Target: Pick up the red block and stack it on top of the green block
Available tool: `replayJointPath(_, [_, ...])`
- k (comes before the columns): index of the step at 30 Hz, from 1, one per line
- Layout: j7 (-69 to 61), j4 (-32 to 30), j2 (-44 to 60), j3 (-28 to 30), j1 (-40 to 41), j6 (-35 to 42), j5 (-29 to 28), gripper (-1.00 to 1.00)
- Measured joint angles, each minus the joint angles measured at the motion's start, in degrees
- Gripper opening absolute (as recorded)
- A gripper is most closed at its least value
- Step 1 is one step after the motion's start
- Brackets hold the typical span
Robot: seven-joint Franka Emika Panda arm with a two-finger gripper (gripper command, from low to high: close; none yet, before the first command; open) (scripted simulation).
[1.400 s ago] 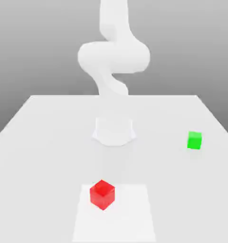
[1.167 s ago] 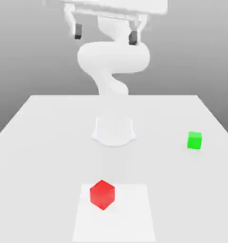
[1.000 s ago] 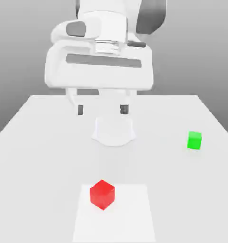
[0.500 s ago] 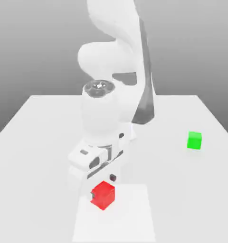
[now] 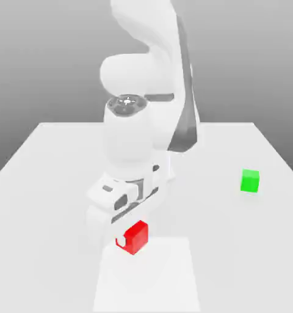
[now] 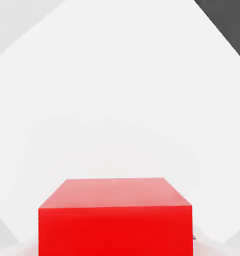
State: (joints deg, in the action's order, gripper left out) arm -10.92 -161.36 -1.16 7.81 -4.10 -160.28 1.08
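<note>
The hand [image 5: 129, 235] is low over the white worktop [image 5: 45, 165], pinching the red block [image 5: 135, 237] between its fingers. The red block sits near the worktop's front edge in the exterior view. The green block [image 5: 249, 181] rests well apart, toward the exterior view's right.
</note>
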Motion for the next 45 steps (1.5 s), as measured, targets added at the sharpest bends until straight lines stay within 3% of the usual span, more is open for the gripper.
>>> replayJointPath(15, [-1.0, -3.4, -11.9, -18.4, -27.6, 6.8, 11.2, -1.00])
replayJointPath(28, [1.0, -7.2, -16.8, -34.6, -49.7, 8.6, 17.0, -1.00])
replayJointPath(36, [6.0, -7.1, -12.2, -39.5, -46.6, 4.8, 10.5, -1.00])
replayJointPath(45, [13.2, -7.2, -2.5, -42.0, -41.5, -4.7, 0.1, -1.00])
